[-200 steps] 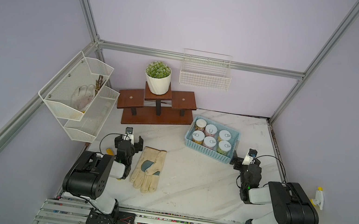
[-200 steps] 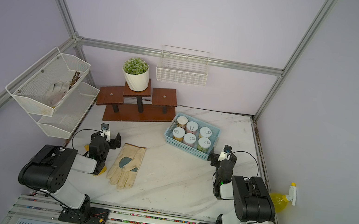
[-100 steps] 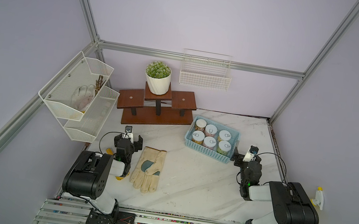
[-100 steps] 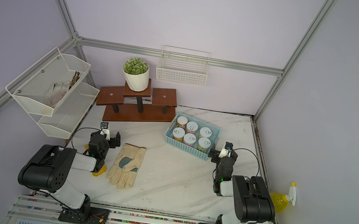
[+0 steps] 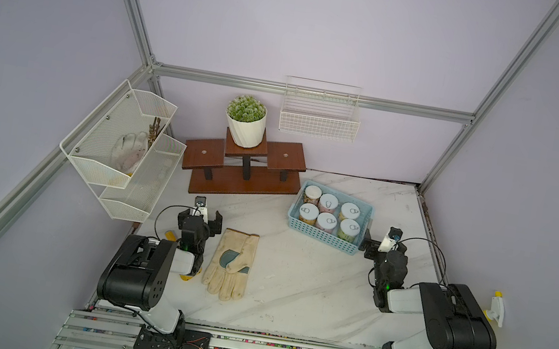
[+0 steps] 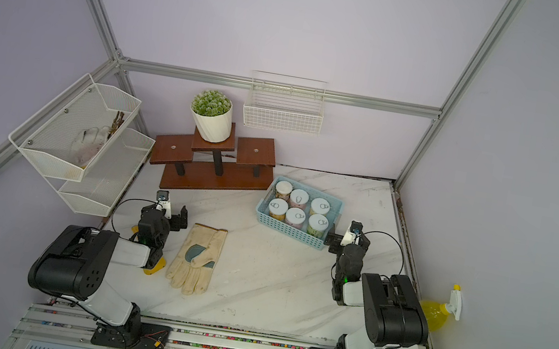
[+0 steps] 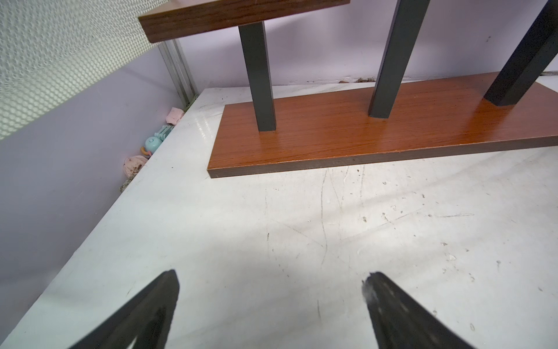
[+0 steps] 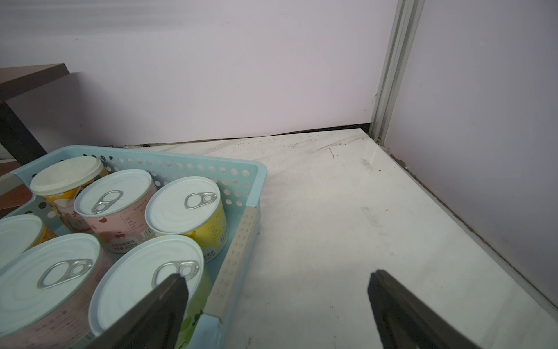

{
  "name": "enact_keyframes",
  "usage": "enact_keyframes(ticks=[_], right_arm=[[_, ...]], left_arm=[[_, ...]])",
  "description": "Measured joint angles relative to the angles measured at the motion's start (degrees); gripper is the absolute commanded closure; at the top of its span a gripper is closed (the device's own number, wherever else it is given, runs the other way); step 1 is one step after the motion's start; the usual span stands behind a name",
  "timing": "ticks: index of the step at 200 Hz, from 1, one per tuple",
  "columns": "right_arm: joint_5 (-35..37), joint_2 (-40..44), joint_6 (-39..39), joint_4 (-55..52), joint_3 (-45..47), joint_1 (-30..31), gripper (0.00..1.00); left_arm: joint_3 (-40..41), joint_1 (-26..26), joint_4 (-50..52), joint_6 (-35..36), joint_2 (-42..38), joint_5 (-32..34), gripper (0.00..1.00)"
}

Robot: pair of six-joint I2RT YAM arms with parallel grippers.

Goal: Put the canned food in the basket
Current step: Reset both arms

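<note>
A white mesh rack [image 5: 121, 158] with two tiers hangs on the left wall, and a pale glove [image 5: 129, 155] lies in its upper tier. Below it the left gripper [image 5: 201, 215] sits low over the white table [image 5: 308, 294]. Its jaws are spread wide with nothing between them. The left wrist view shows only bare, scuffed tabletop between its fingertips [image 7: 164, 297]. A yellow thing [image 5: 169, 234] is partly hidden under that arm.

Just to the right a tan work glove [image 5: 231, 264] lies flat, well apart from the crate. Behind it a brown wooden stand [image 5: 243, 177] carries a white pot [image 5: 246, 132] of green plant on its middle step. A white wire basket [image 5: 318, 122] hangs on the back wall.

Right of centre is the light blue crate [image 5: 321, 234] with holed sides. It holds all six cans [image 5: 329, 203] upright in two rows of three. Five have pull-tab lids and the back left one has a plain white top. The labels are yellow, pink and green. A pink can [image 8: 120, 217] printed with cherries shows "220"; the other print is too small to read.

The right gripper [image 5: 381, 248] is just beside the crate's right end, jaws wide apart and holding nothing. A yellow spray bottle [image 6: 432, 315] sits by the right wall, past the table's edge.
</note>
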State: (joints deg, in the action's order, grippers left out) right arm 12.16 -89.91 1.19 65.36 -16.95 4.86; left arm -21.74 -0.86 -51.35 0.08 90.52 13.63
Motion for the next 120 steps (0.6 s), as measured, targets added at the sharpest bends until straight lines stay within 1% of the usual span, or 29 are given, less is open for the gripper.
enact_keyframes(ticks=[22,45,61,75,88,102,120], right_arm=[[-1.1,0.2,-0.4,2.0,1.4,0.0,0.01],[-2.7,2.4,-0.8,11.6,10.6,0.0,0.01],[-2.2,0.3,-0.8,17.4,13.9,0.0,0.01],[-1.4,-2.3,-0.7,18.8,12.6,0.0,0.01],[-1.2,-1.8,-0.6,17.9,10.7,0.0,0.01],[-1.2,-0.3,-0.6,15.0,8.0,0.0,0.01],[-0.2,0.3,-0.2,8.4,2.4,0.0,0.01]], left_arm=[[0.0,0.0,0.0,0.0,0.0,0.0,0.0],[0.0,0.0,0.0,0.0,0.0,0.0,0.0],[0.0,0.0,0.0,0.0,0.0,0.0,0.0],[0.0,0.0,0.0,0.0,0.0,0.0,0.0],[0.0,0.0,0.0,0.0,0.0,0.0,0.0],[0.0,0.0,0.0,0.0,0.0,0.0,0.0],[0.0,0.0,0.0,0.0,0.0,0.0,0.0]])
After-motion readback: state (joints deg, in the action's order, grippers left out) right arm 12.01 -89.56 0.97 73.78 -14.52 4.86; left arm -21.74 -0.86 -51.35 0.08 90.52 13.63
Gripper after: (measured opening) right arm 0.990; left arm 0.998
